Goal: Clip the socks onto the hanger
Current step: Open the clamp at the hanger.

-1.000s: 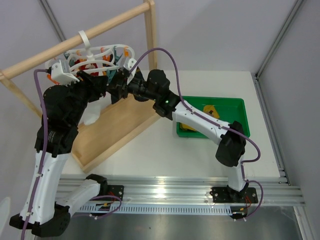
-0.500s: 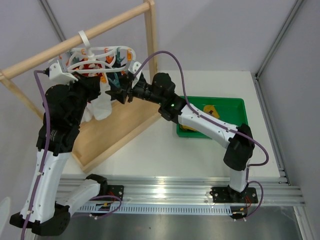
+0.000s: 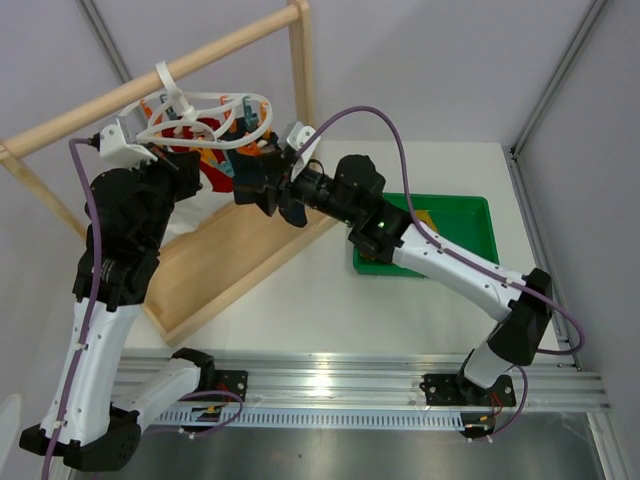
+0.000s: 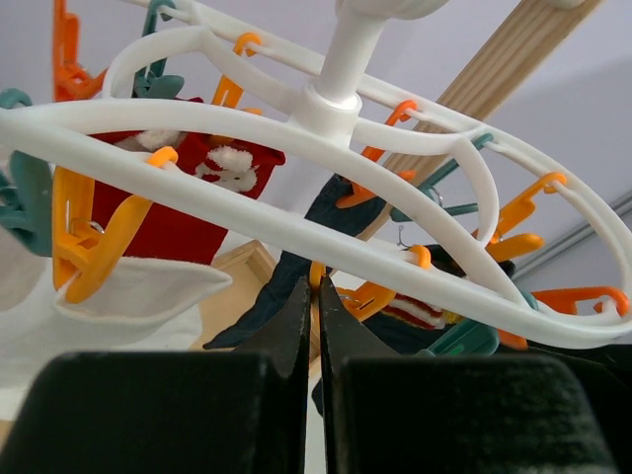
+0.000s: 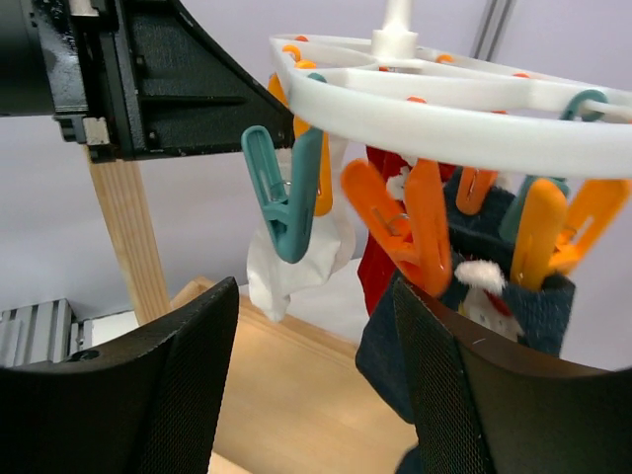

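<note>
The right gripper (image 5: 316, 296) is sitting further back from the hanger (image 5: 474, 123) than a second ago, its arm is swinging out toward the bin side, and the hanger is rocking to a different tilt. The jaws are standing wide apart with nothing between them. Just above and ahead of them an empty teal peg (image 5: 286, 197) is hanging from the rim, and a white sock (image 5: 296, 272) is dangling beyond it. Off to the fingers' right, orange pegs (image 5: 405, 227) are pinching a navy sock (image 5: 494, 336), with a red sock (image 5: 380, 252) behind. The left gripper (image 4: 318, 296) is waiting right under the frame, fingers pressed together on an orange peg, with a clipped white cuff up to its left. Well behind the right gripper, mustard socks (image 3: 420, 218) are lying in the green bin (image 3: 488, 215), away from the wooden rack (image 3: 200, 55). The right arm seems to be leaving to fetch the next sock. It is best done by drawing straight back and down until the fingers are clearing the pegs, keeping the jaws apart so nothing snags, and letting the hanger settle before the next sock is brought up to that empty teal peg.
</note>
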`<state>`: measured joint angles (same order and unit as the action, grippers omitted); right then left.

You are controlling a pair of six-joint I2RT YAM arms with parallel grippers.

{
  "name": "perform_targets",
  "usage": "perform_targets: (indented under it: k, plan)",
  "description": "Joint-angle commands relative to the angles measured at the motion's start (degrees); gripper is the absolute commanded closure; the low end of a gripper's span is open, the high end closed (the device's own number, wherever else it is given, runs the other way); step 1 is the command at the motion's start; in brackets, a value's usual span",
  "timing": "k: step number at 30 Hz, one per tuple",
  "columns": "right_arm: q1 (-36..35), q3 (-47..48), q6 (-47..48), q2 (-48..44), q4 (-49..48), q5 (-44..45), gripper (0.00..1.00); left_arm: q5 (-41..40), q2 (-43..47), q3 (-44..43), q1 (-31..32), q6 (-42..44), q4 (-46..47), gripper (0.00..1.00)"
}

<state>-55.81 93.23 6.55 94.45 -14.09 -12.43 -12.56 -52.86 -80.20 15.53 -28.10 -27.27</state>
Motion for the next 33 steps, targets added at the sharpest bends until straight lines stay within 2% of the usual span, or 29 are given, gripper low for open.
perform_targets:
  k: [1,6,12,15,23,33]
  plan:
    - [-1.14,-1.56,1.1,-5.58,0.81,3.47,0.33,2.36,0.04,-1.8,0.38,1.03,1.78,0.99]
    - [-3.77,-0.42,2.86,-5.69,1.52,-2.32,0.36,2.98,-0.14,-2.59,0.38,0.68,1.25,0.99]
    - [-4.57,5.1,3.56,-0.33,2.13,-8.48,0.45,3.5,-0.14,-3.29,0.47,0.68,-0.24,0.99]
    - [-4.48,8.27,4.96,2.92,3.1,-11.04,0.46,4.12,0.13,-3.47,0.47,0.76,-0.51,0.99]
    - [-2.81,16.1,4.18,10.74,4.16,-10.78,0.47,5.44,0.57,-3.29,0.38,1.38,-1.3,0.99]
    - [-0.44,15.84,1.98,12.33,3.62,-5.16,0.51,5.79,0.57,-3.2,0.47,1.9,-1.47,0.99]
